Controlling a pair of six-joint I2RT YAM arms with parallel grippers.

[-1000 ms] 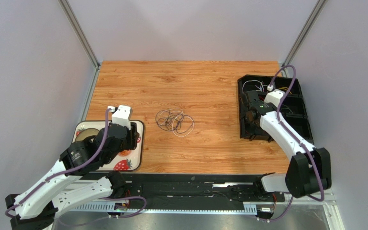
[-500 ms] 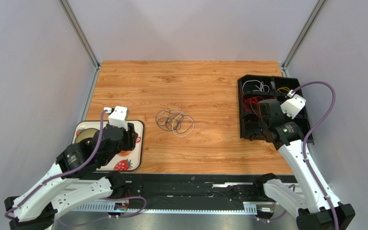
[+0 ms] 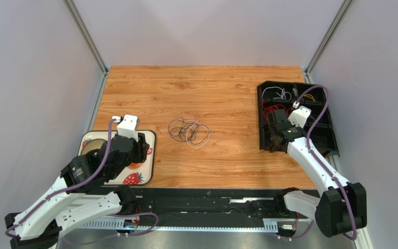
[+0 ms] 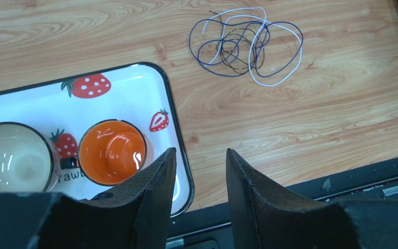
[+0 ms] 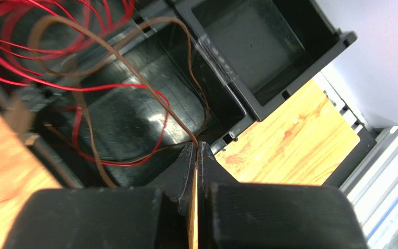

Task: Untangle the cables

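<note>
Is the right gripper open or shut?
Shut: in the right wrist view the right gripper has its jaws together, pinching a brown cable above the black bin.

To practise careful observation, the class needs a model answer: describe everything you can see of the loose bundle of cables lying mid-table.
The bundle of cables is a handful of thin flexible wires, dark blue, white and black, curled into overlapping loops that cross one another in a tangle. It lies flat on the wooden table, between the strawberry tray and the black bin, apart from both. Only the tabletop touches it.
</note>
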